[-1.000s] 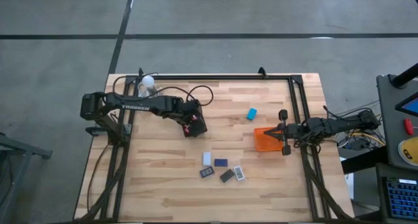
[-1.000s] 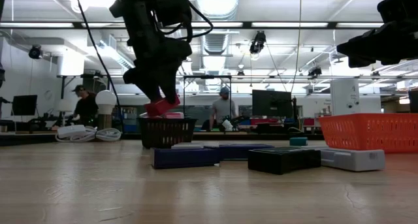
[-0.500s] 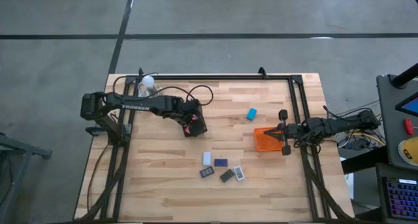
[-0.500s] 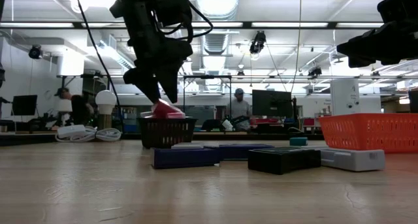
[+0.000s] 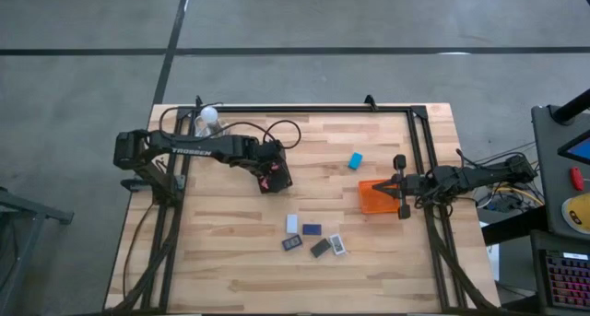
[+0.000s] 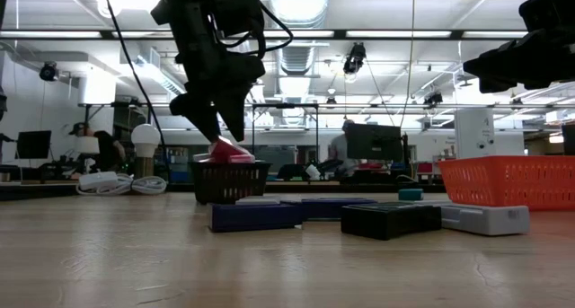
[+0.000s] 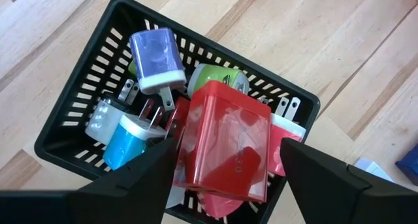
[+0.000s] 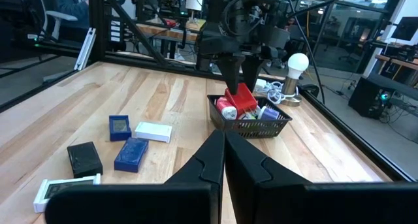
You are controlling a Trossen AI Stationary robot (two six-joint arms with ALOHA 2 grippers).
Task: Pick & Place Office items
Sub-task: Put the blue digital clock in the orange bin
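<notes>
While the left gripper (image 7: 225, 160) hangs over the black mesh tray (image 7: 85, 113), fingers parted either side of a red block (image 7: 225, 145) lying atop the chargers inside, right gripper (image 8: 222, 160) clenched and empty by the orange tray (image 5: 373, 196), flat pieces (image 5: 312, 239) loose mid-table.

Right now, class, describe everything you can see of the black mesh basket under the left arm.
The black mesh basket is a small rectangular tray of slotted plastic, upright on the wooden table. It is piled with plug-like pieces: blue, green, white, and a glossy red block lying tilted on top. The left gripper hangs just above it, fingers open either side of the red block.
</notes>
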